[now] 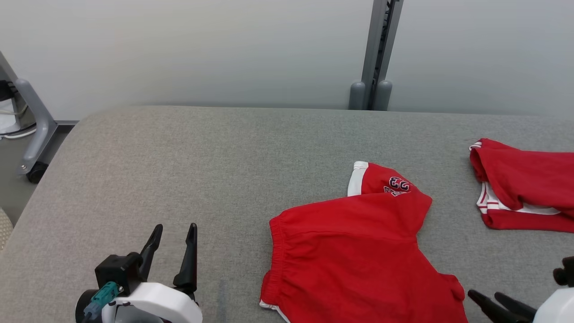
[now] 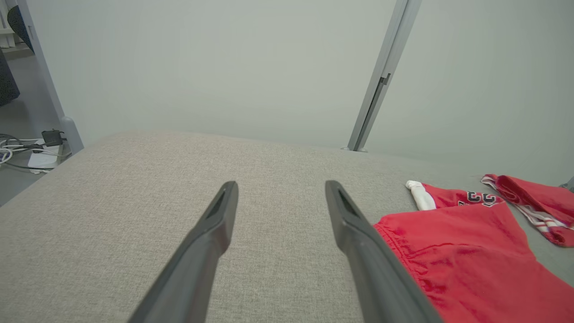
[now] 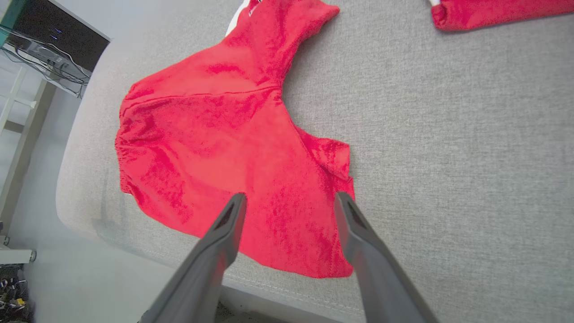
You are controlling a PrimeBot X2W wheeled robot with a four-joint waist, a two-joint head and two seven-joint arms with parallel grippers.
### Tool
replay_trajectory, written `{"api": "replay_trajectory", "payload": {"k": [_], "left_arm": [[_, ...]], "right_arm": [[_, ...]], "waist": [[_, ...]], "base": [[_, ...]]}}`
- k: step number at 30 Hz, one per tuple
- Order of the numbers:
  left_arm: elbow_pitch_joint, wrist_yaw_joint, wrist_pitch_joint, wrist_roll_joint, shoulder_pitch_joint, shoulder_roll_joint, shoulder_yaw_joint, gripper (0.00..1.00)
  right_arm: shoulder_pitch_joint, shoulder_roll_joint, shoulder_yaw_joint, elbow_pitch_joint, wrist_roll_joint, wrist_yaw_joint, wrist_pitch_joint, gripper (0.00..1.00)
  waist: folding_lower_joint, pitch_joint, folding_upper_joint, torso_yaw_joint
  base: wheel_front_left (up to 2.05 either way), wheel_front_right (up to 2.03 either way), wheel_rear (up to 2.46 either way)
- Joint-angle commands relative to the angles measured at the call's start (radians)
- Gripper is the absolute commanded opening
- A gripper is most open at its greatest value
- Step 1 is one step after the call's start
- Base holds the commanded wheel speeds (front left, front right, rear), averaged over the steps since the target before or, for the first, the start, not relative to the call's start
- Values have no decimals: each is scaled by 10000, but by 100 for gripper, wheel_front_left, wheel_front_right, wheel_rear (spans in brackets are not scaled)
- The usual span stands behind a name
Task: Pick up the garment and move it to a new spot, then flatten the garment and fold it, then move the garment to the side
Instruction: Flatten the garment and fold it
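Plainly, red shorts (image 1: 354,251) lie rumpled on the grey surface (image 1: 179,157); left of them the left end effector (image 1: 175,226) hovers spread, the right end effector (image 3: 290,196) gapes over their edge.

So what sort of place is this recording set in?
Probably a robotics lab or test bay: a grey fabric-covered table holding red shorts, pale partition panels on a metal post, loose cables on the floor.

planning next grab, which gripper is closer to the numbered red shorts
Right. The right gripper hovers open at the near right corner of the red shorts; the left gripper sits well to their left.
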Motion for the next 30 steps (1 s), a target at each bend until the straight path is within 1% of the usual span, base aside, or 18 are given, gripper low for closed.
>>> {"api": "replay_trajectory", "payload": {"k": [1,4,6,9,10,16,20,24,26,27,30], "left_arm": [[-37,11,24,-52,38,58,15,100],[-104,0,154,-70,38,119,-29,100],[-159,-87,330,-103,40,208,-84,100],[-244,-202,697,-113,25,395,-230,100],[-281,-193,760,-102,23,422,-238,100],[-485,-17,841,-64,4,469,-234,100],[-604,57,732,-61,75,448,-221,100],[-611,78,628,-90,143,400,-235,100],[-588,57,601,-109,145,365,-274,100],[-588,57,601,-109,145,365,-274,100],[-562,44,572,-127,127,335,-291,100]], "right_arm": [[88,70,-172,-251,27,8,-128,100],[177,218,-501,-857,-85,8,-373,100],[121,241,-711,-1243,-221,8,-746,100],[-81,323,-1002,-1619,-466,8,-1653,100],[-149,314,-1056,-1697,-596,8,-2027,100],[-362,840,-1244,-1577,-1105,8,-4262,100],[-255,960,-1083,-1304,-1639,8,-5733,100],[-174,861,-634,-951,-2064,8,-6970,100],[-174,701,-311,-735,-2239,8,-7439,100],[-174,701,-311,-735,-2239,8,-7439,100],[-223,494,88,-431,-2365,8,-7899,100]], "waist": [[0,-45,0,-59],[0,-50,0,-142],[0,-47,0,-208],[0,-27,0,-312],[0,-17,0,-342],[0,9,0,-486],[0,4,0,-541],[0,5,0,-591],[0,4,0,-605],[0,4,0,-605],[0,12,0,-623]], "base": [[0,0,0],[0,0,0],[0,0,0],[0,0,0],[0,0,0],[0,0,0],[0,0,0],[0,0,0],[0,0,0],[0,0,0],[0,0,0]]}}
